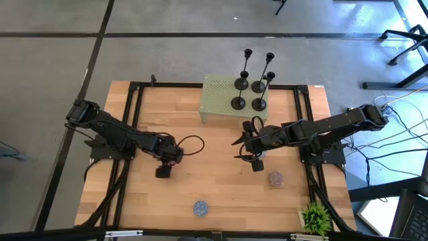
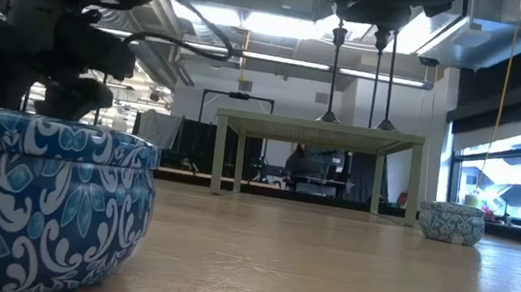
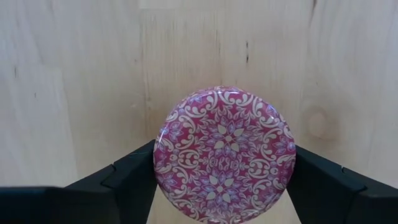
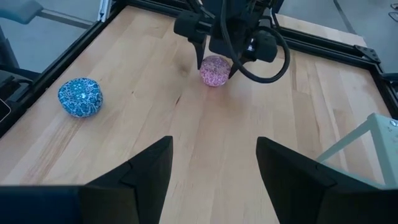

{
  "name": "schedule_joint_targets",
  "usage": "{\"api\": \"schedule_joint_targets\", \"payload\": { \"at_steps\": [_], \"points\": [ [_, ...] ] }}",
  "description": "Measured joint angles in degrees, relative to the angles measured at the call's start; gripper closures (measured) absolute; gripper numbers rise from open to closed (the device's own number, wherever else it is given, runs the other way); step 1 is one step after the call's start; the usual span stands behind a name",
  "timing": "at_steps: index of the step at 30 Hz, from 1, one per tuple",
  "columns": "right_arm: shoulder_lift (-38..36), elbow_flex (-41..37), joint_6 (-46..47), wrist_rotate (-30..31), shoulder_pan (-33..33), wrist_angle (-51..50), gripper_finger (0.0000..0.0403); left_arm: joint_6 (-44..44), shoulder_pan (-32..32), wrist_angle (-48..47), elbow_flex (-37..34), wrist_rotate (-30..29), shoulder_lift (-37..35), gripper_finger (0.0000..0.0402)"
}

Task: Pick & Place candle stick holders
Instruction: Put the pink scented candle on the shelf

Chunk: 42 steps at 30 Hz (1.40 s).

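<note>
Left tool (image 3: 224,186) – fingers apart, flanking a pink patterned tin (image 3: 224,154).
Right tool (image 4: 211,168) open mid-bench – four candle stick holders (image 1: 251,84) far.

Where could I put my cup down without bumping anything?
Bare wood lies between the left gripper and right gripper, and left of the green stand. Crowded: the stand with its candle holders, and the corner by the tin and plant.

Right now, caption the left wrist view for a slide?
Left gripper straddling a pink patterned tin on the wooden table, fingers at either side.
</note>
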Motion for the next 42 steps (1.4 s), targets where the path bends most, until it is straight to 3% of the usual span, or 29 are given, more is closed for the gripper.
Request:
{"api": "schedule_joint_targets", "payload": {
  "at_steps": [6,14,17,19,25,33,38,42],
  "points": [
    [0.0,0.0,-0.1,0.0,0.0,0.0,0.0167,3.5,0.0,-1.1,5.0,-2.3,0.0,0.0108],
    [0.0,0.0,-0.1,0.2,0.0,0.0,0.0167,14.8,3.8,-10.8,18.7,-15.8,0.0,0.0107],
    [0.0,0.0,0.0,1.7,0.0,0.0,0.0167,20.8,7.2,-11.6,23.6,-22.7,0.0,0.0107],
    [0.0,0.0,0.0,1.8,0.0,0.0,0.0167,24.3,10.3,-11.6,26.7,-23.6,0.0,0.0107],
    [0.0,0.0,0.0,1.8,0.0,0.0,0.0167,32.6,21.7,-6.3,33.1,-21.2,0.0,0.0107],
    [0.0,0.0,2.7,2.0,0.0,0.2,0.0167,38.3,36.3,8.1,34.5,-3.3,4.5,0.0107],
    [0.0,0.0,4.9,2.0,0.0,0.2,0.0167,42.9,41.1,15.7,34.5,-1.4,10.5,0.0107],
    [0.0,0.0,6.5,2.0,0.0,0.2,0.0167,42.5,43.0,15.7,38.8,-1.3,16.0,0.0107]
  ]
}}
